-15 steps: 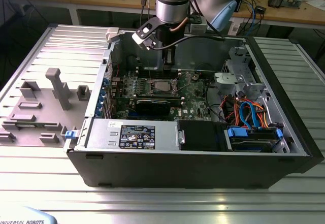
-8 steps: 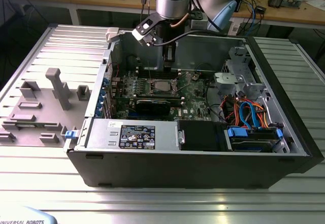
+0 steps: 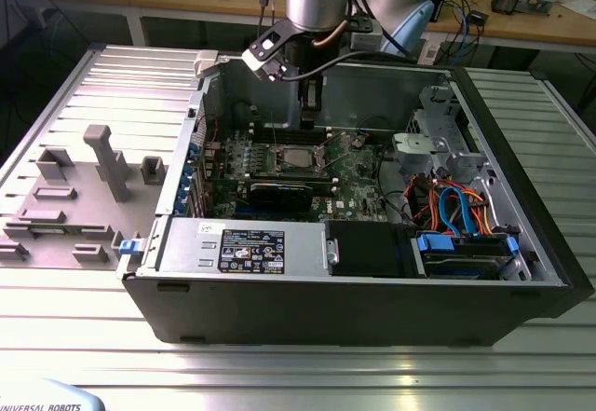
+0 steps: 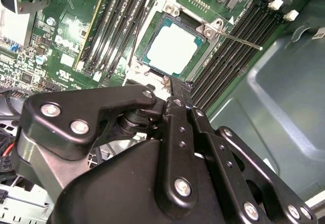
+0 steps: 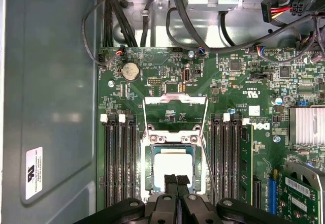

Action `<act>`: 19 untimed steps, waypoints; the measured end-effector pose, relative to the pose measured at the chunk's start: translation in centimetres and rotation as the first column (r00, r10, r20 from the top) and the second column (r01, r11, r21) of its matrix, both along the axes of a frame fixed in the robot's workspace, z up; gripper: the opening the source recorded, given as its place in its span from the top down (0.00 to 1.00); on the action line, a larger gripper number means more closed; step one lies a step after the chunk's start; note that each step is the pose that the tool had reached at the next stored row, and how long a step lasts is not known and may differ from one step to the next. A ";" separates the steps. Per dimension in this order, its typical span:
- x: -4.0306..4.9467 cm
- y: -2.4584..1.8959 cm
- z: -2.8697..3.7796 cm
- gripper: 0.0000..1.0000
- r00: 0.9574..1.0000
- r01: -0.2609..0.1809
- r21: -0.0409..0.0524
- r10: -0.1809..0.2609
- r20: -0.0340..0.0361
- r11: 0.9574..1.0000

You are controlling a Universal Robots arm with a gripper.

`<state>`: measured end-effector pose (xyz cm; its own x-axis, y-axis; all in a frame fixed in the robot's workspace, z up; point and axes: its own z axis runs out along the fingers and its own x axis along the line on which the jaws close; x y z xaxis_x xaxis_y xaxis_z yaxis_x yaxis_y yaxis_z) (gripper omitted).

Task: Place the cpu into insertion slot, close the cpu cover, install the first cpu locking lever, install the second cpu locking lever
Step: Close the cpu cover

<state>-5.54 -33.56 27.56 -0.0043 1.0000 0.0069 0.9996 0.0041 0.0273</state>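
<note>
First wrist view, and we have the cpu (image 5: 172, 165) lying flat in the insertion slot (image 5: 152, 138), pale lid up. In the exterior view that socket sits mid-board, to the exterior view's left of the drive cables (image 3: 447, 208). The cpu cover (image 5: 175, 100) is swung back, clear of the chip. Our gripper (image 5: 176, 180) hangs low over one chip edge, fingers pinched together on nothing. We judge the cover light, thin and stiff: take its free crossbar, sparing the fragile chip.
</note>
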 end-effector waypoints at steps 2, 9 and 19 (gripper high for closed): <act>-0.01 0.00 0.01 0.89 1.000 0.000 -0.001 0.000 0.000 1.000; 0.09 0.00 0.01 0.89 1.000 0.000 -0.001 0.000 0.000 1.000; 0.43 0.00 0.01 0.89 1.000 0.000 -0.001 0.000 0.000 1.000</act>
<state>-5.12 -33.56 27.57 -0.0041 1.0000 0.0060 0.9996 0.0039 0.0273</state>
